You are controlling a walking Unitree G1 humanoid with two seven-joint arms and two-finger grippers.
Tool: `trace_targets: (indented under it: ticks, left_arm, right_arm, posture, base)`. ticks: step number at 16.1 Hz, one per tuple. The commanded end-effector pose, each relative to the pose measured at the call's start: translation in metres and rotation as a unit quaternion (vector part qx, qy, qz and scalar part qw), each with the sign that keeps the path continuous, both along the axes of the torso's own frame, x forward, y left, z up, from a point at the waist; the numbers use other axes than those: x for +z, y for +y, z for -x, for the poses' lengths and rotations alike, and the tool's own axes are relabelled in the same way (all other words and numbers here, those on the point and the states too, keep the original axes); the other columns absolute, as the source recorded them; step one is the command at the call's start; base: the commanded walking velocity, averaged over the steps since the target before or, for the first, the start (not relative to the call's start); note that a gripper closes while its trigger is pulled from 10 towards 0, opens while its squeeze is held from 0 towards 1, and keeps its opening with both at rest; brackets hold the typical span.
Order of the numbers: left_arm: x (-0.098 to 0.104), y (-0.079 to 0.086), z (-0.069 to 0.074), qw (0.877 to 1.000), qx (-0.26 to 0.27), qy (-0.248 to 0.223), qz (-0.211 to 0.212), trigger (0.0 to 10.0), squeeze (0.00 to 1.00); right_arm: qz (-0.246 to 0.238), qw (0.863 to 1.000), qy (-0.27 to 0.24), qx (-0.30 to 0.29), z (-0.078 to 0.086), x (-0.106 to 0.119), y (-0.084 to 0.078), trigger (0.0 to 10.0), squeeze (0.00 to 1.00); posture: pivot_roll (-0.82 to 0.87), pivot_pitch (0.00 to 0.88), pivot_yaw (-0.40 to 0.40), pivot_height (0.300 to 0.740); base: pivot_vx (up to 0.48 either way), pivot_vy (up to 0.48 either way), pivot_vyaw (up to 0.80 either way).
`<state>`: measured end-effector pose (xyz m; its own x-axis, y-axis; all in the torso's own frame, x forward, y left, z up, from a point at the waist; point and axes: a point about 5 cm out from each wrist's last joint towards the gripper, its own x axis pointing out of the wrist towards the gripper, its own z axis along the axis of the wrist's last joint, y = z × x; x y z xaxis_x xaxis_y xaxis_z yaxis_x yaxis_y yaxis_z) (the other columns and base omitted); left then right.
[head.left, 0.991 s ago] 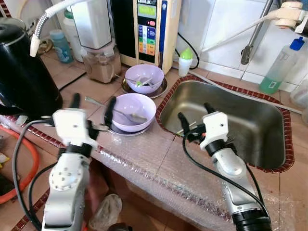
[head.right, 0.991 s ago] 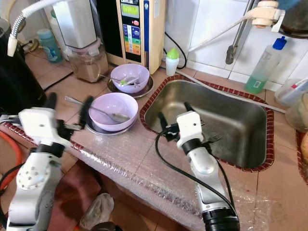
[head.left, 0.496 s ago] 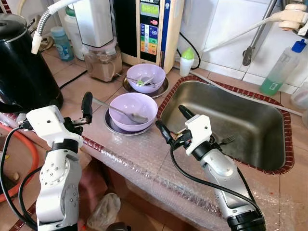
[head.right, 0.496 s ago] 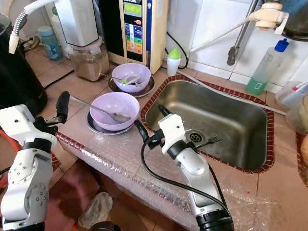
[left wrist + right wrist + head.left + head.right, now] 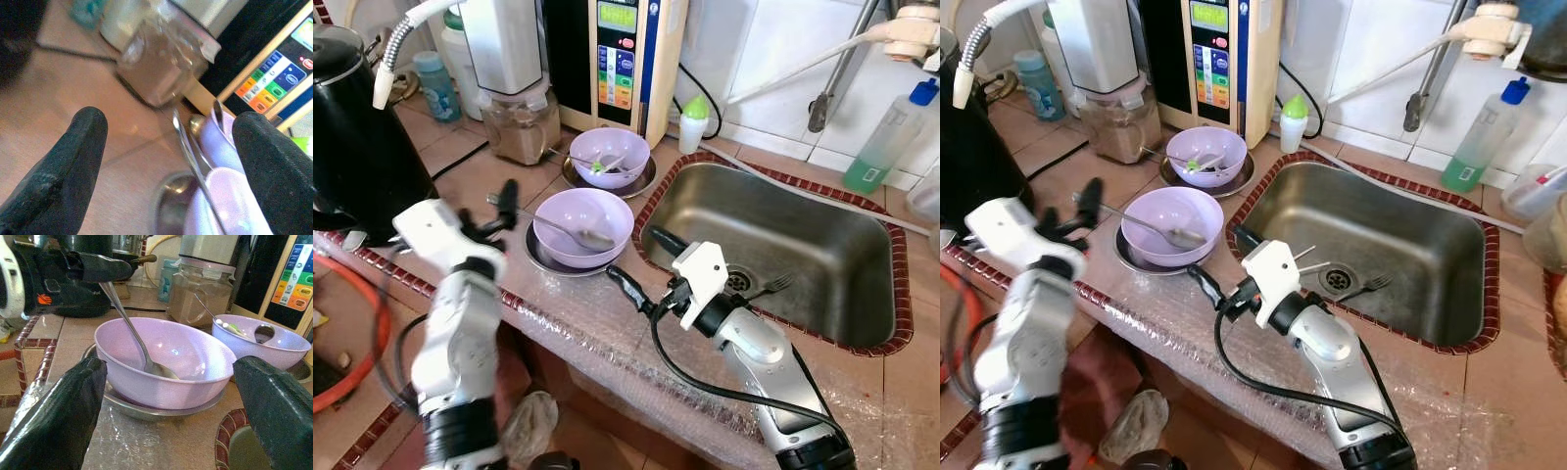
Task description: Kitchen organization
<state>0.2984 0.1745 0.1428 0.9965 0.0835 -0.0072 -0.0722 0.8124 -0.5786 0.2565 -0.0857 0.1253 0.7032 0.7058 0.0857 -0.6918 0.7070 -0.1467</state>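
The near bowl (image 5: 583, 220) sits on a metal plate (image 5: 540, 258) on the worktop (image 5: 597, 313), just beside the sink (image 5: 783, 245). A spoon (image 5: 558, 227) lies in it, its handle sticking out over the rim toward the left gripper (image 5: 505, 208).

The left gripper hangs at the tip of that handle with its fingers spread and the tip loose between them. The right gripper (image 5: 639, 262) is wide open and empty, low over the worktop between the bowl and the sink, pointing at the bowl.

The likeliest trouble, as I judge it, is a finger knocking the spoon handle: that would lever the spoon out or tip the light bowl off its plate. With both grippers coming in from opposite sides, they could also push the bowl between them, sliding it and the plate toward the worktop's front edge or into the sink.

A second bowl (image 5: 608, 157) with utensils in it stands just behind, on its own plate, leaving little room there. A jar (image 5: 521, 127) and a black kettle (image 5: 357, 147) crowd the left gripper's side. A fork (image 5: 770, 285) lies in the sink near the drain, and a green bottle (image 5: 889, 132) stands behind it.
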Motion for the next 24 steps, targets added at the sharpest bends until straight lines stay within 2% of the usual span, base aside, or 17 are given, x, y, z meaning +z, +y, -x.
trace_targets:
  ticks: [1,2,3,6,8,9,11,13,17,20,23,24]
  left_arm:
    - [-0.002,-0.002,-0.003,1.000,-0.003,0.011,0.022,10.0,0.00]
    - [-0.006,-0.003,-0.005,0.999,-0.007,0.022,0.028,2.4,0.00]
    - [-0.008,-0.003,-0.007,0.999,-0.010,0.024,0.041,0.0,0.00]
    - [-0.009,-0.008,-0.015,0.997,-0.033,0.037,0.062,0.0,0.00]
    - [-0.007,-0.010,-0.019,0.996,-0.052,0.036,0.068,0.0,0.00]
    - [-0.004,-0.011,-0.022,0.996,-0.062,0.035,0.046,0.0,0.00]
    - [-0.003,-0.008,-0.024,0.996,-0.056,0.043,0.054,0.0,0.00]
    - [-0.010,-0.005,-0.024,0.995,-0.049,0.070,0.053,0.0,0.00]
    - [-0.013,-0.006,-0.025,0.992,-0.054,0.087,0.075,0.0,0.00]
    - [-0.011,-0.004,-0.025,0.992,-0.054,0.084,0.075,0.0,0.00]
    - [-0.001,-0.001,-0.026,0.994,-0.041,0.075,0.072,0.0,0.00]
    - [0.012,0.001,-0.025,0.997,-0.030,0.057,0.041,0.0,0.00]
  right_arm:
    - [0.007,1.000,-0.007,-0.007,-0.001,0.003,-0.005,10.0,0.00]
    - [0.008,1.000,-0.006,-0.011,-0.001,0.004,-0.007,10.0,0.00]
    - [0.005,1.000,0.000,-0.016,-0.002,0.004,-0.008,10.0,0.00]
    - [-0.012,1.000,0.014,-0.003,-0.002,0.009,-0.007,10.0,0.00]
    - [-0.001,1.000,0.019,0.011,-0.004,0.010,-0.009,10.0,0.00]
    - [0.003,1.000,0.016,0.001,-0.008,0.011,-0.011,10.0,0.00]
    - [0.003,1.000,0.016,-0.005,-0.010,0.011,-0.012,10.0,0.00]
    - [0.008,1.000,0.019,-0.012,-0.012,0.009,-0.012,10.0,0.00]
    - [0.012,0.999,0.028,-0.020,-0.017,0.006,-0.016,10.0,0.00]
    - [0.016,0.999,0.030,-0.019,-0.017,0.005,-0.016,10.0,0.00]
    - [0.021,0.999,0.032,-0.021,-0.017,0.002,-0.017,10.0,0.00]
    - [0.022,0.999,0.033,-0.024,-0.017,0.001,-0.018,10.0,0.00]
  posture:
    - [-0.02,0.000,0.008,0.740]
    - [-0.03,0.000,0.011,0.740]
    - [-0.03,0.000,0.011,0.740]
    - [-0.04,0.000,0.016,0.740]
    - [-0.04,0.000,0.019,0.740]
    - [-0.04,0.000,0.021,0.740]
    - [-0.05,0.000,0.030,0.740]
    - [-0.04,0.000,0.030,0.740]
    - [-0.05,0.000,0.027,0.740]
    - [-0.05,0.000,0.024,0.740]
    - [-0.05,0.000,0.022,0.740]
    - [-0.05,0.000,0.021,0.740]
  base:
    - [0.000,0.000,0.00]
    - [0.000,0.000,0.00]
    - [0.000,0.000,0.00]
    - [0.000,0.000,0.00]
    - [0.000,0.000,0.00]
    - [0.000,0.000,0.00]
    - [0.000,0.000,0.00]
    - [0.000,0.000,0.00]
    - [0.000,0.000,0.00]
    - [0.000,0.000,0.00]
    - [0.000,0.000,0.00]
    - [0.000,0.000,0.00]
